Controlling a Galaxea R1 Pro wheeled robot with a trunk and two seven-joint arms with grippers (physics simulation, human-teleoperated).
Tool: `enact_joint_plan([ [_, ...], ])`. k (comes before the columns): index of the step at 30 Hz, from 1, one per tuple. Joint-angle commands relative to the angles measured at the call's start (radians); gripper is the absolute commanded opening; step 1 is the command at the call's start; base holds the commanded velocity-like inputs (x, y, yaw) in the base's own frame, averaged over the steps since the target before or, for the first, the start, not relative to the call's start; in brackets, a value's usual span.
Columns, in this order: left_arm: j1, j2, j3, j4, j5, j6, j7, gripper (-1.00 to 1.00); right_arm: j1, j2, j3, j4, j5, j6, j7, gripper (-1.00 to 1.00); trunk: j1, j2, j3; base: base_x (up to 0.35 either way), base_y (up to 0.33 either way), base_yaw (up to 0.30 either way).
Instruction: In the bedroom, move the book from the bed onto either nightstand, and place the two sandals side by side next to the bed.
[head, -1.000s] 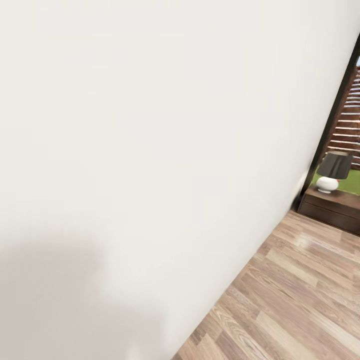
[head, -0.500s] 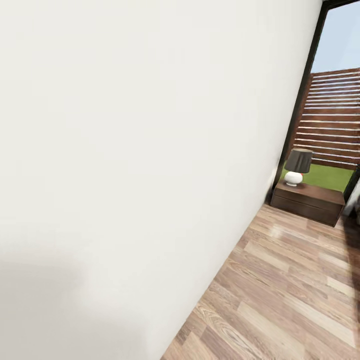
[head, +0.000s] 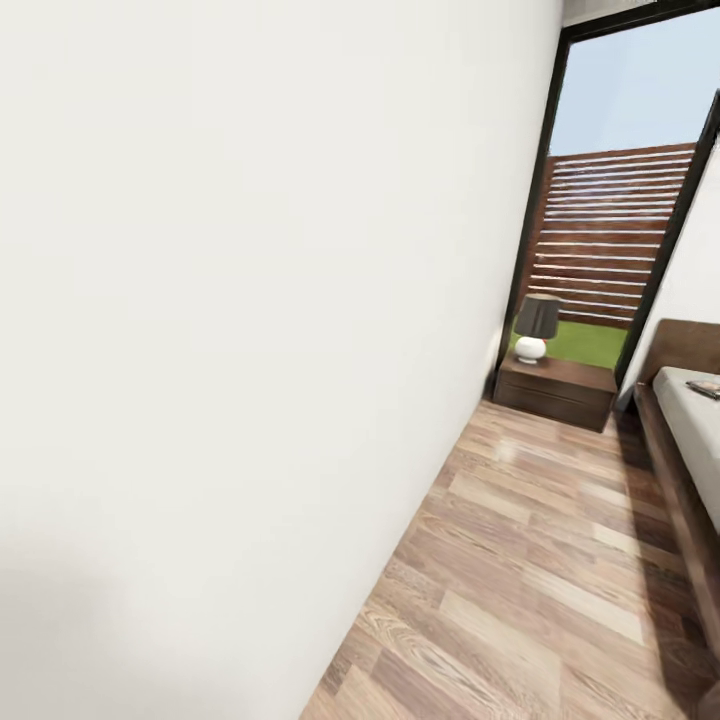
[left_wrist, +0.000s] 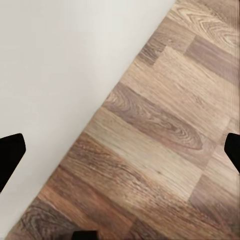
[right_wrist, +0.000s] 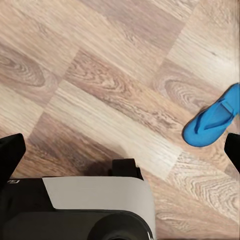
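Right claw (right_wrist: 120, 150) wide open, empty | sandal (right_wrist: 212, 121) on floor (right_wrist: 100, 75) near one fingertip | left claw (left_wrist: 120, 150) open, empty

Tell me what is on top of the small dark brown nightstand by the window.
On the small dark brown wooden nightstand stands a table lamp with a round white base and dark shade. Nothing else is discernible on its glossy top; whatever is inside its drawer is hidden.
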Motion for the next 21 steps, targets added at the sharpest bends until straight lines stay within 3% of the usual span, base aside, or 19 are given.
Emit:
enact_joint_plan([
  [1,0.000,0.000,0.000,0.000,0.001,-0.003,0.000,1.00,0.000,0.000,-0.002,0.000,0.000,-0.002,0.000,1.00,0.000,0.000,0.000,0.000,0.000,-0.288],
  [21,0.000,0.000,-0.001,0.000,0.001,-0.003,0.000,1.00,0.000,0.000,-0.002,0.000,0.000,-0.002,0.000,1.00,0.000,0.000,0.009,0.000,0.000,-0.288],
])
